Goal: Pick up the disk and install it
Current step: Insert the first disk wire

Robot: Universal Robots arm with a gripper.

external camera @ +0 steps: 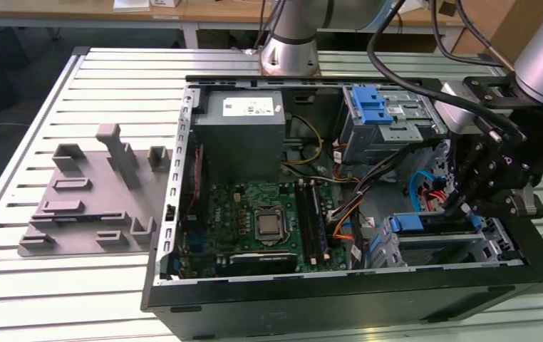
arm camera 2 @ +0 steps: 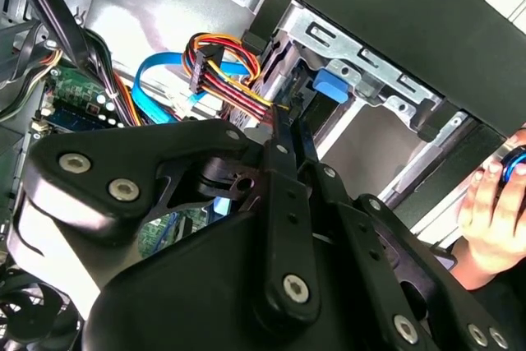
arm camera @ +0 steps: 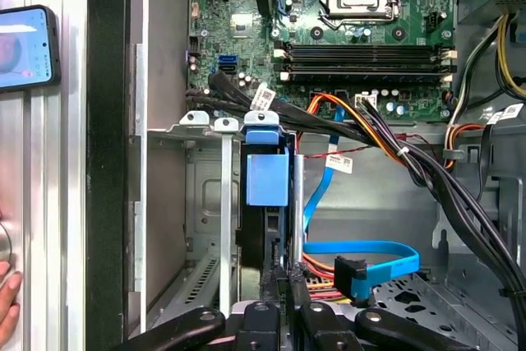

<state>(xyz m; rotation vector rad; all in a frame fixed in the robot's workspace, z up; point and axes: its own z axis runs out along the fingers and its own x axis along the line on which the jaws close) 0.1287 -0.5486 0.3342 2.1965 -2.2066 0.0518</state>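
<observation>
Black steel computer case (external camera: 348, 299) lies open on the slatted metal surface (external camera: 24, 285). Inside it, the green motherboard (external camera: 252, 214) sits on the case floor with its bare processor (external camera: 271, 223) showing. A grey power supply (external camera: 243, 135) with a white sticker stands at the far side. A grey metal cage (external camera: 385, 121) with a blue latch (external camera: 371, 107) sits to the exterior view's right of that. Bundles of orange, yellow and black cables (arm camera: 386, 133) and a blue data cable (arm camera: 362, 260) run across the interior.

Down at the near corner on the exterior view's right is the drive bay (external camera: 442, 239), and the disk (arm camera: 267, 203) stands on edge in its slot, blue carrier tab (arm camera: 267, 178) facing up, the dark body just visible below it between the bay's metal rails. In the exterior view the blue carrier (external camera: 410, 223) shows just beside the gripper.

The gripper (arm camera: 279, 285) is right over the disk, its black fingers (arm camera 2: 288, 145) drawn narrow and reaching down at the disk's edge; whether they actually clamp it, cannot tell.

A grey plastic fixture (external camera: 91, 199) lies on the surface to the exterior view's left of the case. A person's hand (arm camera 2: 493, 219) holds something beside the case, and a phone (arm camera: 29, 47) lies on the surface outside the case wall.
</observation>
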